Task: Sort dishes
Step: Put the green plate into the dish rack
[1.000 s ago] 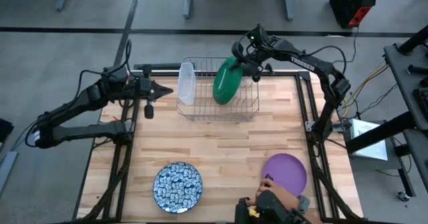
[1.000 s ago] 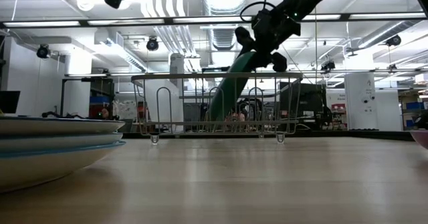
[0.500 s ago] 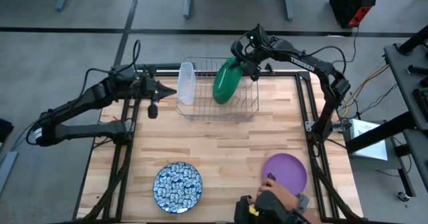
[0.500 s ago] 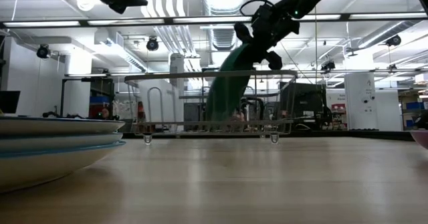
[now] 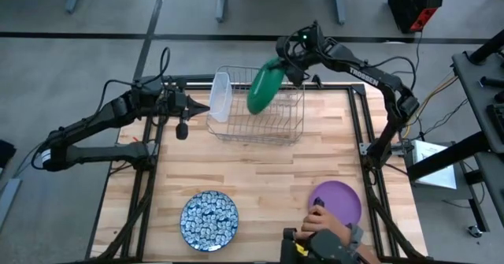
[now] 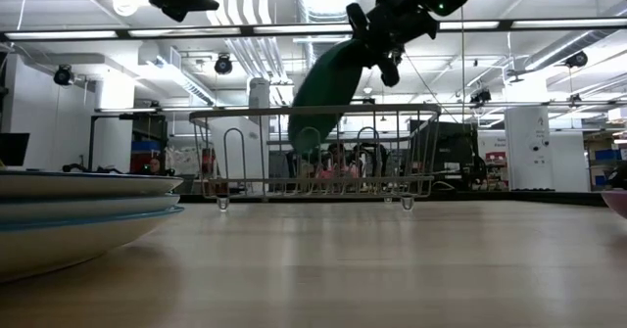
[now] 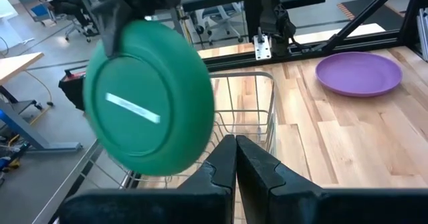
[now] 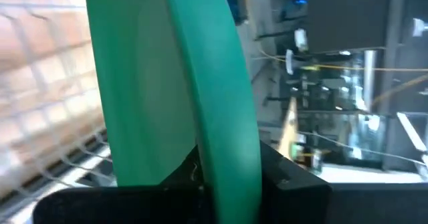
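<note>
A large dark green plate [image 5: 264,89] hangs tilted over the wire dish rack [image 5: 256,126], with my right gripper [image 5: 288,59] shut on its upper rim. In the low view the plate [image 6: 318,88] reaches down past the rack's top rail [image 6: 313,110]. My left gripper [image 5: 203,107] hovers shut just left of the rack, beside a clear tub [image 5: 220,98] standing on edge in the rack's left end. A purple plate [image 5: 339,199] lies at the near right, a blue-and-white patterned plate [image 5: 209,221] at the near left. My right gripper pinches the green plate's upper rim [image 8: 224,140] between its two fingers, one on each face. The fingers come slanting down from the far right. The plate hangs tilted below them, its lower edge [image 6: 304,142] still under the rack's top rail; whether it touches the wires cannot be told.
A person's hand [image 5: 321,219] rests at the purple plate's near edge. The low view shows stacked plates [image 6: 78,210] close at its left. Bare wood lies between the rack and the near plates.
My right gripper has risen and moved toward the table's far edge with the green plate, drawing most of it up out of the rack and tilting it more. The rack rocked slightly. My left gripper has edged right, toward the rack.
</note>
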Robot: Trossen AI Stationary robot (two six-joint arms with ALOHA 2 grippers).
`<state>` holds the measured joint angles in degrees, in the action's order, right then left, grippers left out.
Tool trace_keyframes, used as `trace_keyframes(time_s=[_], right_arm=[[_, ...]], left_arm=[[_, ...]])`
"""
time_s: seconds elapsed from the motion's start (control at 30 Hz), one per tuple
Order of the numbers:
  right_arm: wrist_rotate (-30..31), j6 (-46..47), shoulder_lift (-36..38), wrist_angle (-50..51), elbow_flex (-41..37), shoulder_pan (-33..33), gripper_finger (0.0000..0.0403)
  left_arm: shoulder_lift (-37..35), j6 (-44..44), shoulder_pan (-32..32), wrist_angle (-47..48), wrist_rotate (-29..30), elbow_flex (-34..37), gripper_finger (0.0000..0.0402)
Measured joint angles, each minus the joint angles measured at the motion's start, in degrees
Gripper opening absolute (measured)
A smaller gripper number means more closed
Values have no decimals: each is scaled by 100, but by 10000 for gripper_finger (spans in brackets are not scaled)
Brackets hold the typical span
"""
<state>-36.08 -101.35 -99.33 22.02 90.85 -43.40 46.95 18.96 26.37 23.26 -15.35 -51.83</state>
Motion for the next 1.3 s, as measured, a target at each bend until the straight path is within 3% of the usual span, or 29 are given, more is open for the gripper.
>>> trace_keyframes(time_s=[0.33,0.47,0.7,0.83,0.93,1.07,1.3], right_arm=[[-260,337,-8,-473,36,121,29],[-378,1285,-8,-509,192,198,28],[-439,3842,-14,-516,718,183,28],[129,5459,-15,-512,1000,192,28],[1165,6649,-13,-228,1188,188,28],[2432,7278,-8,452,1163,152,28],[2631,7742,-78,945,821,113,28]], left_arm=[[-7,0,0,-104,-4,0,0],[-10,0,-1,-263,-9,0,0],[-18,0,-1,-569,-15,0,0],[-30,0,-2,-702,-15,0,0],[-46,-2,-2,-730,-13,0,0],[-90,-5,-1,-773,-10,0,0],[-172,-167,0,-1085,0,0,0]])
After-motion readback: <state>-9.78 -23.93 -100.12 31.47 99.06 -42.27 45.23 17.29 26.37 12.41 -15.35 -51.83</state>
